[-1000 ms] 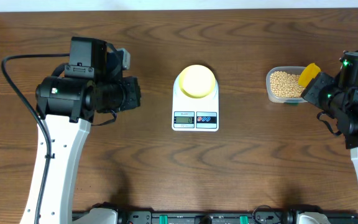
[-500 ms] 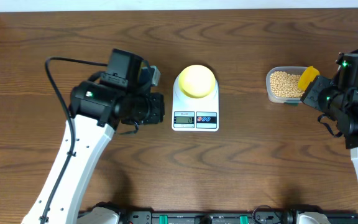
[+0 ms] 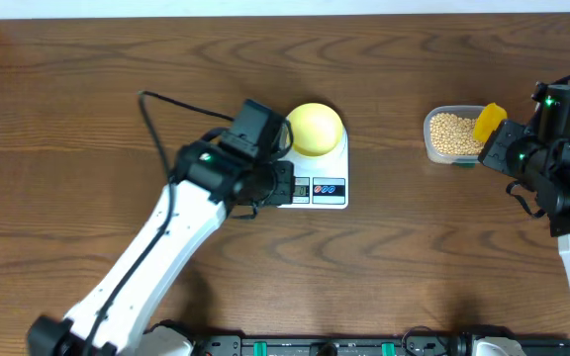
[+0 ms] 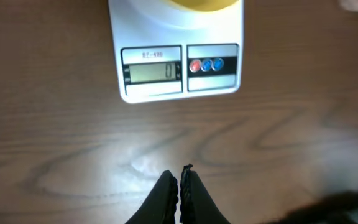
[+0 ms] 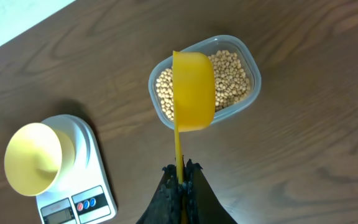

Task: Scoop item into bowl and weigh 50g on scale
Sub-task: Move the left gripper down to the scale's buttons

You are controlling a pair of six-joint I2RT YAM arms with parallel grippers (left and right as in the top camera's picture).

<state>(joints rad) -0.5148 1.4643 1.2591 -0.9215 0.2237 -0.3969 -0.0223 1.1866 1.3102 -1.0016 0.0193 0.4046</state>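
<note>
The pale-yellow bowl (image 3: 315,129) (image 5: 33,158) sits on the white scale (image 3: 312,190) (image 4: 179,68) (image 5: 82,199), whose display shows 0. The beans (image 3: 451,133) (image 5: 234,70) fill a clear tub. My right gripper (image 5: 180,171) is shut on the thin handle of a bright yellow scoop (image 5: 193,90) (image 3: 490,120), whose cup hangs over the tub's near edge; no beans show in it. My left gripper (image 4: 180,175) is shut and empty, over the scale's front-left corner, by the display. The left arm (image 3: 236,166) covers the scale's left front corner from above.
The clear tub (image 3: 431,146) (image 5: 253,87) stands at the right of the scale, with bare wood between them. The table's far edge (image 3: 285,14) runs along the back. The right arm's body (image 3: 562,168) stands just right of the tub.
The left arm has swung from the table's left side rightward to the scale's front-left corner. The right gripper and scoop have hardly moved.
</note>
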